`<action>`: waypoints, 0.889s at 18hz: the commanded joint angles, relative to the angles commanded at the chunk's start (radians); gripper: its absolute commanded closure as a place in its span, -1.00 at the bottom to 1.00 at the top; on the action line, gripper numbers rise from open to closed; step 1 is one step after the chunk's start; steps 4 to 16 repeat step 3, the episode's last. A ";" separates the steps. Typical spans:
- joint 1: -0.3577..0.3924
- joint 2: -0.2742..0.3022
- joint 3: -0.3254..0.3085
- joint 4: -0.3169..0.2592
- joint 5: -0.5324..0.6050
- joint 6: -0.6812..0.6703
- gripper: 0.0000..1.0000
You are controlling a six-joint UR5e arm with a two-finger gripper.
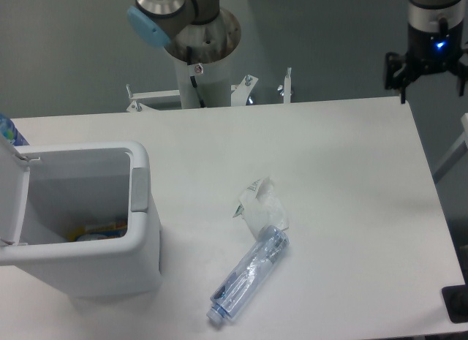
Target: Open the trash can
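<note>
Standing open at bench point(351, 208) left edge: bin point(139, 267), lid point(11, 201) swung up and cut off by frame. Task looks not done, bottle and wrapper still outside bin. Gripper point(430, 75) up at top right, off bench corner, well apart from bin, holding nothing; fingers dark, small, spread open. Bin contents dim, something yellow-blue inside. Bottle point(248, 276) and crumpled wrapper point(259, 205) lie mid-bench.

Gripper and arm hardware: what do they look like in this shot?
The gripper at top right is black with dark fingers, under a silver-and-black wrist section carrying a small lit blue light. At top centre, an arm joint is grey metal with a light-blue plastic cap. It stands on a white cylindrical pedestal with a black cable running down it and a small sticker.
</note>
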State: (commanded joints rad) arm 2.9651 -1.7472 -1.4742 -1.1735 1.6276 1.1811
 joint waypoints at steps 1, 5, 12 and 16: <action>0.006 0.002 0.000 0.002 0.000 0.003 -1.00; 0.012 0.000 0.002 0.003 0.000 0.003 -1.00; 0.012 0.000 0.002 0.003 0.000 0.003 -1.00; 0.012 0.000 0.002 0.003 0.000 0.003 -1.00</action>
